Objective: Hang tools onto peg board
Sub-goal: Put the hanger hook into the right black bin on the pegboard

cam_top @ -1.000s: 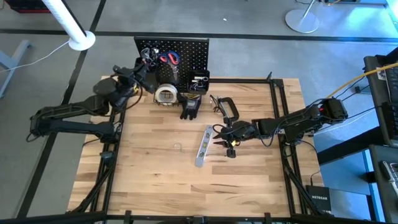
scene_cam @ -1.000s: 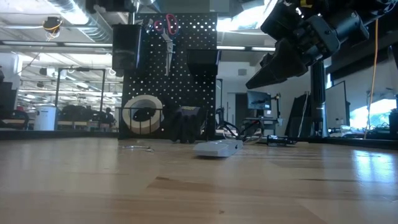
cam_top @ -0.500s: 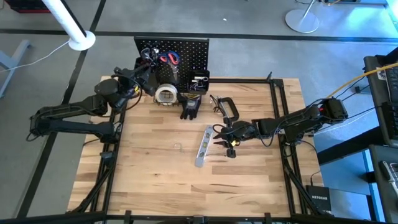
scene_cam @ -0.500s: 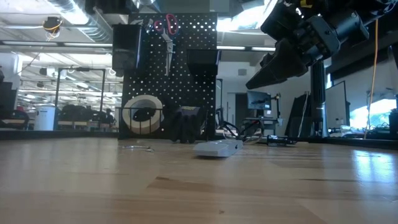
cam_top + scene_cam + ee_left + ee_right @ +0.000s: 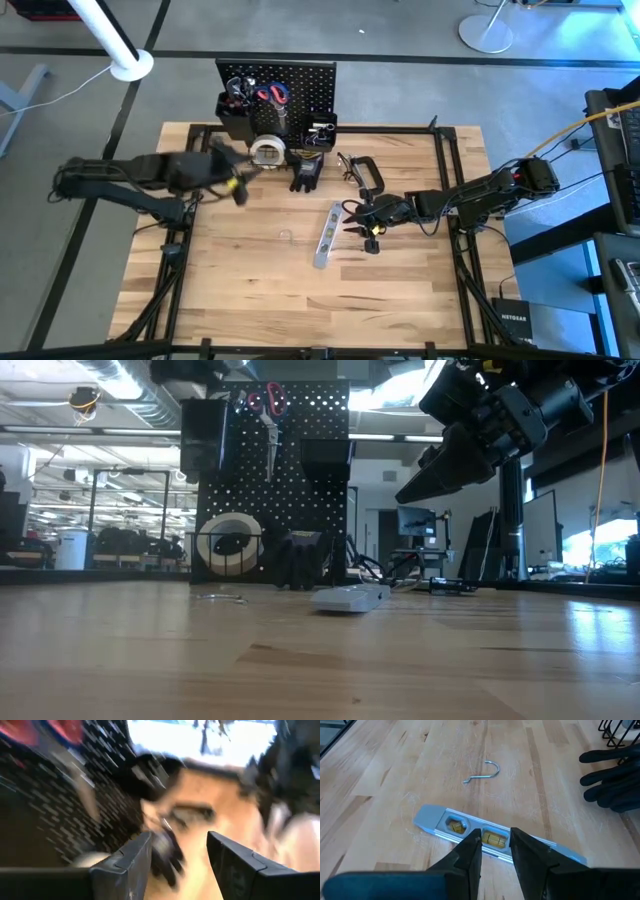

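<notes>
Showing best from the right wrist: metal hook [image 5: 484,772] beyond level [image 5: 497,839].

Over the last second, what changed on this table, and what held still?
The left gripper pulled back from the peg board, over the table, fingers open and empty. The scissors hang on the board as before. The right gripper kept hovering over the level; gloves and clamp unmoved.
</notes>
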